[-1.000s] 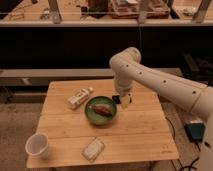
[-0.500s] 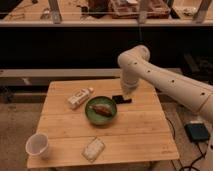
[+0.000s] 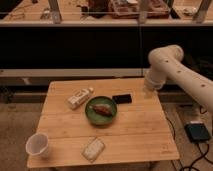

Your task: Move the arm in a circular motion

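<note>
The cream-white arm [image 3: 172, 67] comes in from the right edge, bends at a bulbous joint above the table's back right corner and points down. Its gripper [image 3: 147, 92] hangs just over the back right edge of the wooden table [image 3: 135, 135]. It is to the right of a small black flat object [image 3: 122, 99] and apart from it. Nothing shows in the gripper.
A green bowl [image 3: 95, 117] with a brown food item [image 3: 102, 109] sits mid-table. A white carton [image 3: 80, 97] lies to its back left. A white cup [image 3: 38, 145] and a white packet [image 3: 93, 149] sit near the front. A dark device [image 3: 198, 132] with cables lies on the floor at right.
The arm has swung right and back, from over the black flat object to the table's back right edge. The black flat object is now uncovered.
</note>
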`<state>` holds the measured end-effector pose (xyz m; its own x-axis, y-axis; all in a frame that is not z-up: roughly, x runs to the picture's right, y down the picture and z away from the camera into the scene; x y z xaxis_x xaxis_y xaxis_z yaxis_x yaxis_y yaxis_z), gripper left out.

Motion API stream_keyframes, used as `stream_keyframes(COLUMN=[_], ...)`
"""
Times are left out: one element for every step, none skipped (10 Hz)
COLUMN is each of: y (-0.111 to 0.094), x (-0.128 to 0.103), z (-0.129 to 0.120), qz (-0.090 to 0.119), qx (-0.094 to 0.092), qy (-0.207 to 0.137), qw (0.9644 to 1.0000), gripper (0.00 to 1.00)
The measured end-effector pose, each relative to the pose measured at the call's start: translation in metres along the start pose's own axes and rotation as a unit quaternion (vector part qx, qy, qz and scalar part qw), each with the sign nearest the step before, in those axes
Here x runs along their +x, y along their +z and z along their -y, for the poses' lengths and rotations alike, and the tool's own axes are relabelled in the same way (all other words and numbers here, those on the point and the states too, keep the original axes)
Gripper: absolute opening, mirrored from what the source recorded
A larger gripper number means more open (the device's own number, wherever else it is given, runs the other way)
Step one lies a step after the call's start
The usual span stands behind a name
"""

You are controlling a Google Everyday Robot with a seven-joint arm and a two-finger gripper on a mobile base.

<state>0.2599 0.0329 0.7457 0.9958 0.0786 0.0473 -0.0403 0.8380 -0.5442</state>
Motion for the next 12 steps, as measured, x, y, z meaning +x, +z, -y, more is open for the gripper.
stream_keyframes(y=[-0.003, -0.008, -0.011, -0.014, -0.015, -0.014, -0.012, -0.010, -0.005, 0.000, 0.003, 0.009], x=[0.018, 0.031, 0.040, 0.044, 0.042, 0.033, 0.021, 0.007, -0.019, -0.045, -0.064, -0.089], z=[-0.015, -0.035, -0.059, -0.077, -0.092, -0.104, -0.111, -0.117, -0.122, -0.124, -0.125, -0.127], qz=[0.008, 0.013, 0.014, 0.014, 0.010, 0.007, 0.005, 0.004, 0.007, 0.011, 0.015, 0.020], qx=[0.002, 0.003, 0.001, -0.003, -0.009, -0.017, -0.024, -0.030, -0.038, -0.046, -0.051, -0.061], qy=[0.018, 0.030, 0.036, 0.032, 0.023, 0.008, -0.007, -0.020, -0.044, -0.069, -0.087, -0.114], qw=[0.9998, 0.9995, 0.9992, 0.9994, 0.9996, 0.9998, 0.9997, 0.9993, 0.9983, 0.9965, 0.9948, 0.9914], gripper=[0.80, 0.80, 0.80, 0.80, 0.80, 0.80, 0.80, 0.80, 0.80, 0.80, 0.80, 0.80])
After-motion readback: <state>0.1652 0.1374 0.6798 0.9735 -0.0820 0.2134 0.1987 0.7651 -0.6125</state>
